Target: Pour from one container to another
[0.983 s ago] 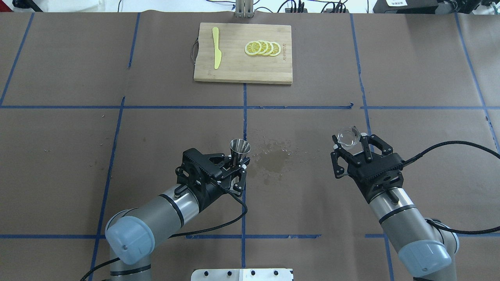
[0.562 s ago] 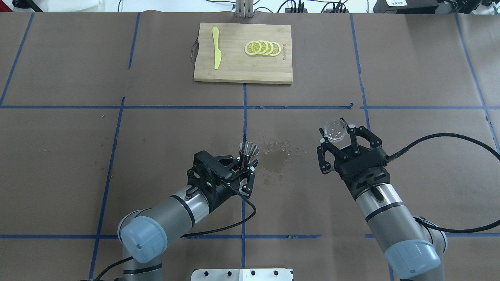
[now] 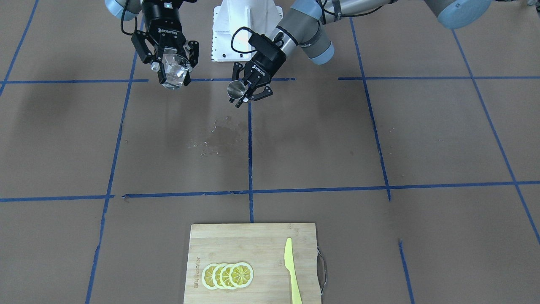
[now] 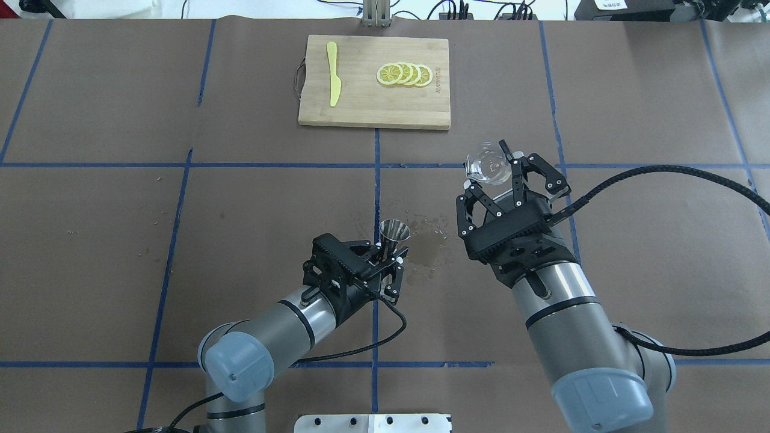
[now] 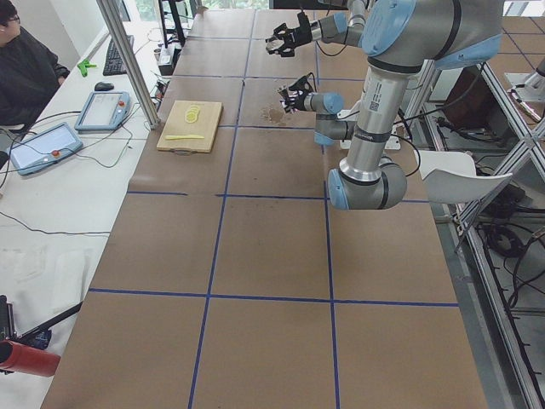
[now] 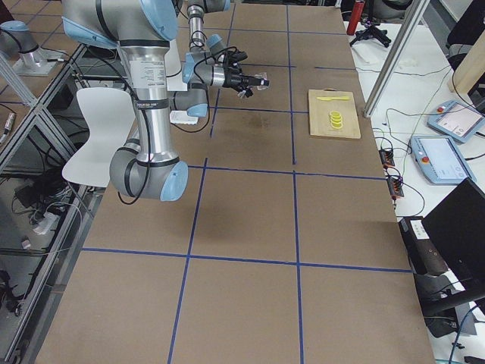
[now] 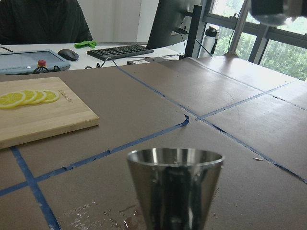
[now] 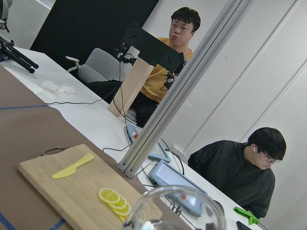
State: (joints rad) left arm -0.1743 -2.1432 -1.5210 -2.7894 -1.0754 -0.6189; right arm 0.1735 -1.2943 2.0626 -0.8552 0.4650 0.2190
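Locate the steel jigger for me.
In the overhead view, the steel jigger is clamped in the left gripper near the table's middle, just right of the central blue tape line, beside the wet stain. The right gripper's glass cup is further right.

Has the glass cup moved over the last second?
Yes. The cup went forward and toward the centre; it now reaches the crosswise tape line.

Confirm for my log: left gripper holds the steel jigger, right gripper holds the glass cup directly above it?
No: the overhead view shows the glass cup in the right gripper off to the side of the steel jigger, not above it. The left gripper holds the jigger.
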